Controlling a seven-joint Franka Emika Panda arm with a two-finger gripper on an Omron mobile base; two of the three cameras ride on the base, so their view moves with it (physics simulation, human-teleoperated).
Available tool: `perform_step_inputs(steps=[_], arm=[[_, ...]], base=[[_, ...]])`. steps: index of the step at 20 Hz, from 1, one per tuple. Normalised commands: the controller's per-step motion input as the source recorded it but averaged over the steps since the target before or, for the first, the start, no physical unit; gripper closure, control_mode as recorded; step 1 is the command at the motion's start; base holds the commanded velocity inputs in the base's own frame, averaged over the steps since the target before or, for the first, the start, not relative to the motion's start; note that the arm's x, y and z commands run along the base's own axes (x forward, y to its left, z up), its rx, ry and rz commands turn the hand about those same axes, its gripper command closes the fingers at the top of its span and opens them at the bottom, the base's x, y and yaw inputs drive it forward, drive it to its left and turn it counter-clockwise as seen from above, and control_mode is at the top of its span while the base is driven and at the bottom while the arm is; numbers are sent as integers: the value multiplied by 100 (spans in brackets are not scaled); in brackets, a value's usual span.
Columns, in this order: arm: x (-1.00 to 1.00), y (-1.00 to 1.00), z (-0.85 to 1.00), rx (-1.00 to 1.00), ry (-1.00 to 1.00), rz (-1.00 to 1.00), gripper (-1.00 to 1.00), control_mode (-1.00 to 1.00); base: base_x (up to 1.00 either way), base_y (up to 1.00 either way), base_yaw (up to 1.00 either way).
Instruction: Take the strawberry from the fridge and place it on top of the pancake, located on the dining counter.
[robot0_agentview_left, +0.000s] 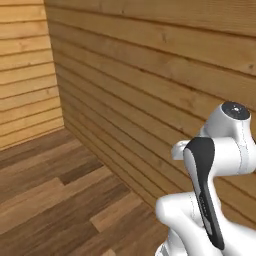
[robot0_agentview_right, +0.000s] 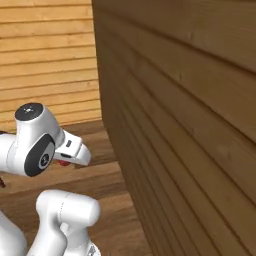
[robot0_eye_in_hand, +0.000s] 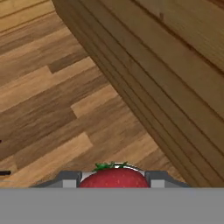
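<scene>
The strawberry (robot0_eye_in_hand: 113, 177), bright red with a green leafy top, sits between my gripper's (robot0_eye_in_hand: 113, 182) two grey fingertips, and the gripper is shut on it. In the right base view a sliver of the red strawberry (robot0_agentview_right: 64, 162) peeks out under the white hand, which is held close to the arm's body above the floor. The fridge, the pancake and the dining counter are out of view.
A wooden plank wall (robot0_agentview_left: 150, 75) runs close along my right side and meets a second plank wall (robot0_agentview_left: 25, 70) in a corner ahead on the left. Wood-plank floor (robot0_eye_in_hand: 52, 105) lies below the hand, with free room to the left.
</scene>
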Motion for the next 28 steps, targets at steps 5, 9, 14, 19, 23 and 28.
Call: perform_step_inputs(steps=[5,9,14,19,23,28], arm=[[0,0,0,0,0,0,100,100],[0,0,0,0,0,0,100,100],[0,0,0,0,0,0,100,100],[0,0,0,0,0,0,100,100],[0,0,0,0,0,0,100,100],[0,0,0,0,0,0,100,100]], base=[[74,-29,83],[99,-34,80],[100,-39,72],[100,-29,59],[100,-28,65],[100,-25,74]])
